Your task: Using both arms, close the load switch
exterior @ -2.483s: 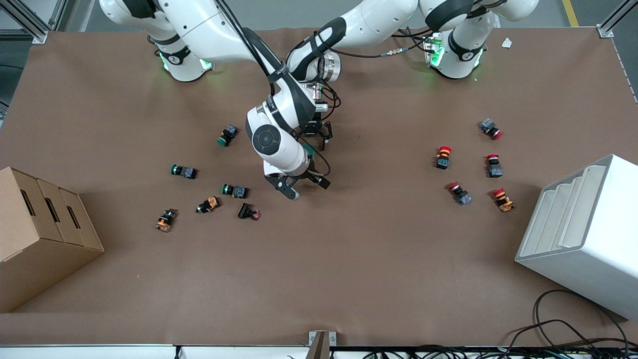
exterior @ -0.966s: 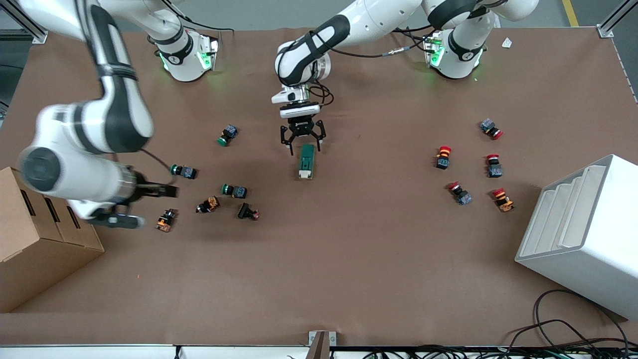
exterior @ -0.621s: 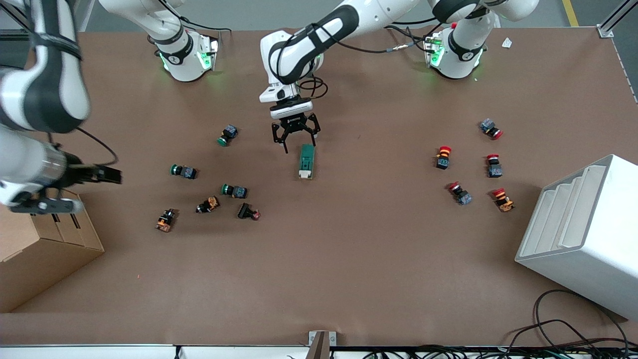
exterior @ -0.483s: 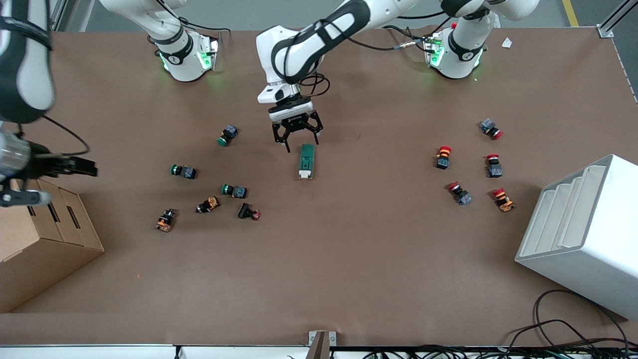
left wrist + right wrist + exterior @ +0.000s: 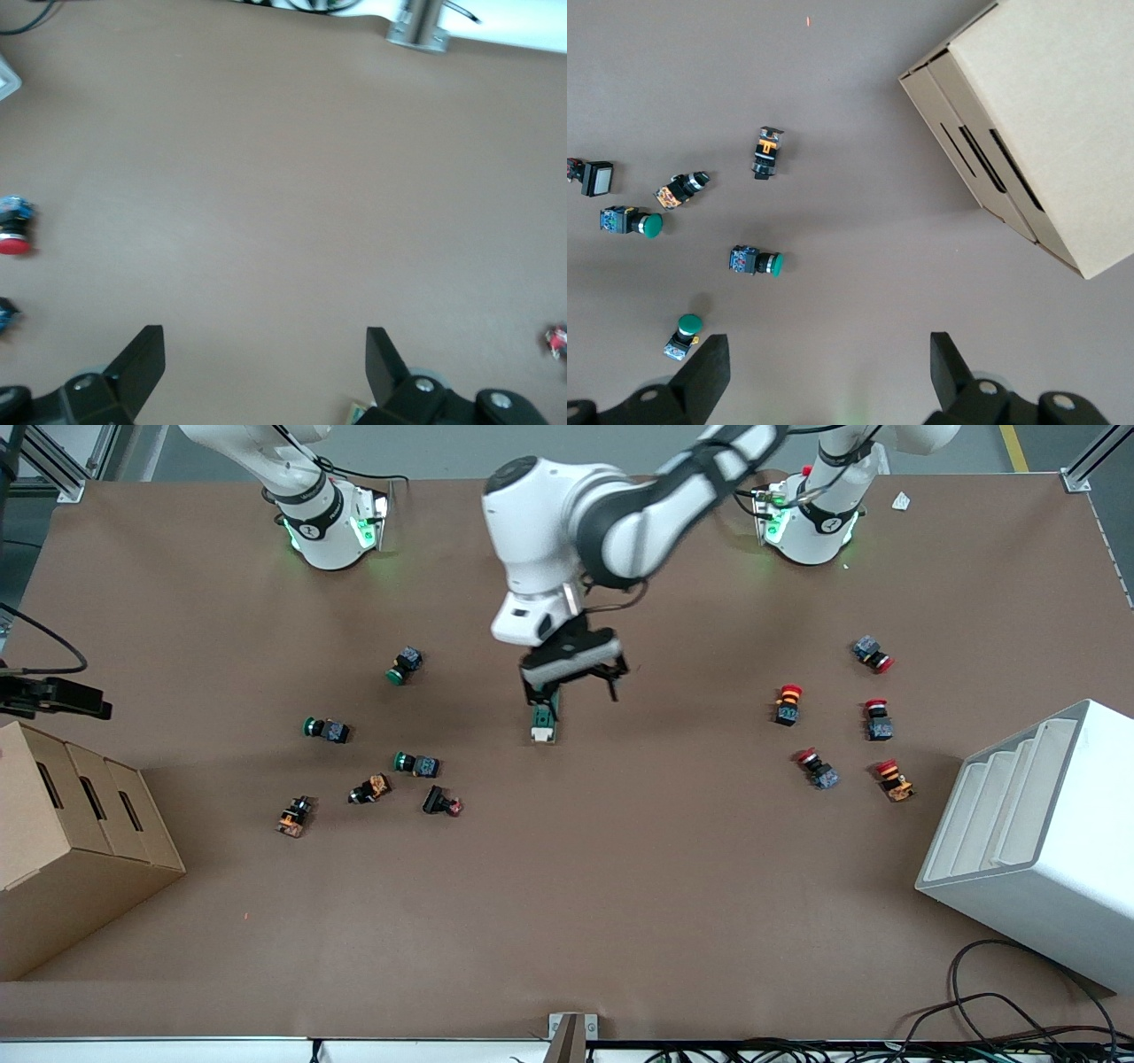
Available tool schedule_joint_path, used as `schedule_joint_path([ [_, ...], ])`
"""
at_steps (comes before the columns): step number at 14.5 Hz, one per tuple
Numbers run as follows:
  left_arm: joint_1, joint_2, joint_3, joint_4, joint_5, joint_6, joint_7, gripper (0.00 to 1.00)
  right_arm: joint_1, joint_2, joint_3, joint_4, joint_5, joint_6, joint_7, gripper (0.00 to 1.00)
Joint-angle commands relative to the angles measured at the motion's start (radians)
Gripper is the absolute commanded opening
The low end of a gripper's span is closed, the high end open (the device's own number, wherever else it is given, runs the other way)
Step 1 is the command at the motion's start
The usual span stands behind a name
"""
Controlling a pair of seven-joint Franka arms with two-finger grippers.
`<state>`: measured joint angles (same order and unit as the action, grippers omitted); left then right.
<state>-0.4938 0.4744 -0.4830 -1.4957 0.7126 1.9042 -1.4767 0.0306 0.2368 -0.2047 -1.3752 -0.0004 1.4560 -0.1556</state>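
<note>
Your left tool (image 5: 571, 682) is lifting off the load switch (image 5: 543, 720), fingers spread; your right tool (image 5: 824, 372), also spread, is retreating — closing looks done.

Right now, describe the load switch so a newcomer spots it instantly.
Find the brown table; the load switch lies near its middle, under the open left gripper. Unlike the round-capped push buttons beside it, it's a long dark green block with a white end.
</note>
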Motion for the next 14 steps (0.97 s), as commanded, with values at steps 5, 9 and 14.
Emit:
schedule_joint_path([
  [5,0.260,-0.158,-0.006,0.029,-0.188,-0.134,0.509,1.00,0.015,-0.010,0.033,0.044,0.025,-0.128,-0.002,1.00],
  [9,0.352,-0.175,0.018,0.112,-0.211,-0.292,0.856,1.00,0.026,-0.074,0.030,0.031,0.039,-0.134,0.004,1.00],
  [14,0.468,-0.279,0.140,0.112,-0.457,-0.289,1.177,1.00,-0.037,-0.148,0.123,-0.011,0.025,-0.143,0.059,1.00],
])
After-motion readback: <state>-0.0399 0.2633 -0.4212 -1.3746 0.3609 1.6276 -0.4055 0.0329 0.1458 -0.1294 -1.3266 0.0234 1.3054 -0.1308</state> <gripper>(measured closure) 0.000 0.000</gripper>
